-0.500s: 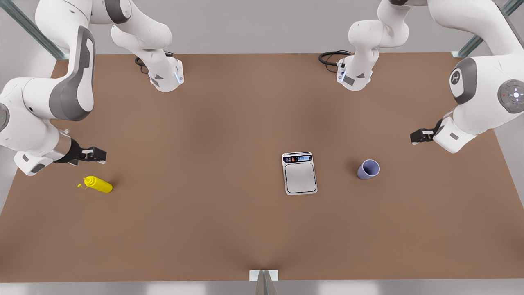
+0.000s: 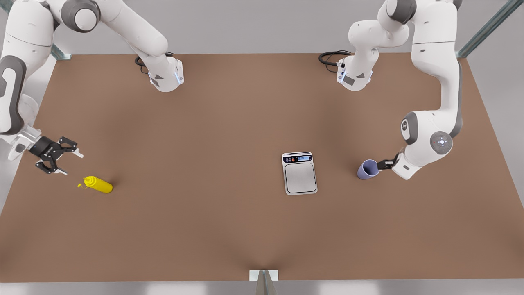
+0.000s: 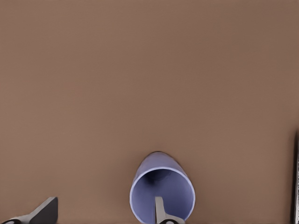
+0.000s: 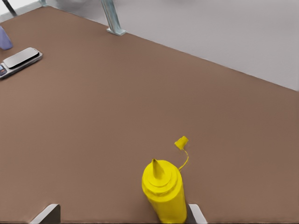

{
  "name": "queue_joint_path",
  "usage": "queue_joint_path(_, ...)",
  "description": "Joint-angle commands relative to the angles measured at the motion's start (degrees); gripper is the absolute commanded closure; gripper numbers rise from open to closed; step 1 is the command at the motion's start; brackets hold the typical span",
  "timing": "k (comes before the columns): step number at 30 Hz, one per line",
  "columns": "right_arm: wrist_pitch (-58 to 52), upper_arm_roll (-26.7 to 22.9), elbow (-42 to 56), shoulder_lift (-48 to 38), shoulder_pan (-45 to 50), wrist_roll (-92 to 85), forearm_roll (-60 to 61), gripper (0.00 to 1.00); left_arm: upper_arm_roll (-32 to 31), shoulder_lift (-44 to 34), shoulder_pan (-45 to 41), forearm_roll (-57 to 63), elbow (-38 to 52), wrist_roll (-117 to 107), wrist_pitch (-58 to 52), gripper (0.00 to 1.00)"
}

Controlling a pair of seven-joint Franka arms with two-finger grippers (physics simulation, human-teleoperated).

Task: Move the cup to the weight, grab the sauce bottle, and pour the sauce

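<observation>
Lavender cup point(image 3: 161, 191) rim straddled by open left claw point(image 2: 382, 164); right claw point(image 2: 61, 157) agape near sauce bottle point(image 4: 163, 191).

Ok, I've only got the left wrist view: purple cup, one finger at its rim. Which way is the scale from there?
Observer: The weight lies toward the front view's left of the cup, apart from it; the open left gripper is at the cup's other side.
Operator: And the other arm?
Observer: The right gripper is open and hovers just short of the sauce bottle, near the front view's left table edge.
Operator: Is the nozzle capped?
Observer: No, the small cap is off the nozzle, on its tether beside the bottle.
</observation>
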Motion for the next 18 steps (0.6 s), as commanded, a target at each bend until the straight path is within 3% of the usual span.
queue_joint_path(1,0.0,0.0,0.0,1.0,-0.9,-1.3,1.4,0.00,0.0,0.2,-0.1,-0.8,-0.3,0.0,-0.1,0.00)
queue_joint_path(7,-1.3,0.0,1.6,12.8,-8.3,-12.4,10.7,0.00,-0.5,4.3,-0.1,-0.8,-0.5,0.1,0.2,0.00)
queue_joint_path(8,-1.3,0.0,2.1,13.7,-8.3,-14.7,11.2,0.00,-0.5,4.6,-0.1,-0.8,-0.5,0.1,0.2,0.04)
queue_joint_path(9,-1.3,0.0,2.8,14.7,-8.4,-16.4,11.2,0.00,-0.5,4.7,-0.1,-0.8,-0.5,0.1,0.2,0.17)
queue_joint_path(10,-1.2,0.0,2.9,15.4,-8.3,-19.0,11.2,0.00,-0.5,5.0,-0.1,-0.8,-0.4,0.1,0.2,0.19)
queue_joint_path(18,-0.1,0.4,5.8,17.8,-7.2,-24.2,11.2,0.00,-1.1,7.6,-0.1,-0.7,-0.2,0.1,2.4,0.19)
